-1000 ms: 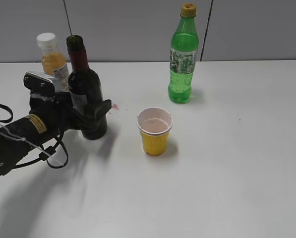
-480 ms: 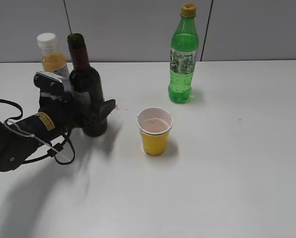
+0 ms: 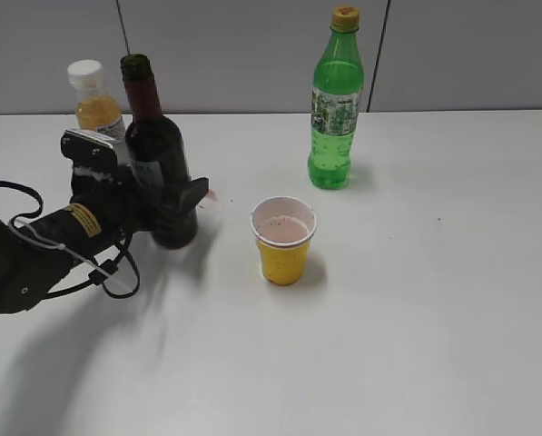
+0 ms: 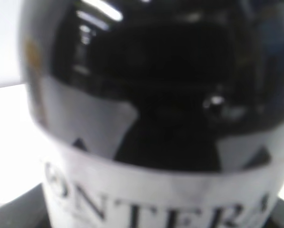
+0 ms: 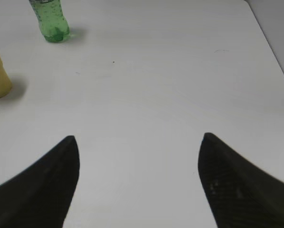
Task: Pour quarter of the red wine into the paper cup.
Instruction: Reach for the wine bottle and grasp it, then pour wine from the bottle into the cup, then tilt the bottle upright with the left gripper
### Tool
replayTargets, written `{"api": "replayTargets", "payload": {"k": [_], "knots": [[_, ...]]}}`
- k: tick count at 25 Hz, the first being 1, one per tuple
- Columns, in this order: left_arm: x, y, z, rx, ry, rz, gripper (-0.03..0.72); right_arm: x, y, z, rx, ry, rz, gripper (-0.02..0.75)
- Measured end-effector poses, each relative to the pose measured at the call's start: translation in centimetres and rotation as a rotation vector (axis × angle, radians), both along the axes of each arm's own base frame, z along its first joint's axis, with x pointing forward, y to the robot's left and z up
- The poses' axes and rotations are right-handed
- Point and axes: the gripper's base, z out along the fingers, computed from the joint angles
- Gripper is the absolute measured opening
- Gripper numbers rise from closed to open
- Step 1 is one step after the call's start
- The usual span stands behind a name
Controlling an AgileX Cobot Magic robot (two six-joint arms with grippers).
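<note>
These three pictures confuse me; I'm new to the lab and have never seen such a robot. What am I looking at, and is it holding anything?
It is a robot with two arms, each ending in a two-fingered gripper and carrying a small camera at the wrist. The exterior view looks down at a white table. There the left gripper is closed around the dark wine bottle, which stands open. The left wrist view sits so close that the bottle nearly fills it. The right wrist view shows the right gripper, open and empty above the table. Also on the table: a yellow paper cup, a green soda bottle and an orange juice bottle behind the wine.
</note>
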Motion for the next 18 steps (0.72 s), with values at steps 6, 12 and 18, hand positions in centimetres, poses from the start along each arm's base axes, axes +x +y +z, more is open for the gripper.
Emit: {"api": "replayTargets", "payload": {"k": [6, 12, 18], "knots": [[-0.2, -0.5, 1.2, 0.035, 0.026, 0.039, 0.533, 0.0, 0.0, 0.0, 0.0, -0.001, 0.0, 0.591], [-1.9, -1.4, 3.2, 0.094, -0.018, 0.113, 0.533, 0.0, 0.0, 0.0, 0.0, -0.001, 0.0, 0.591], [-4.9, -2.8, 3.8, 0.22, -0.03, 0.199, 0.533, 0.0, 0.0, 0.0, 0.0, -0.003, 0.0, 0.591]]}}
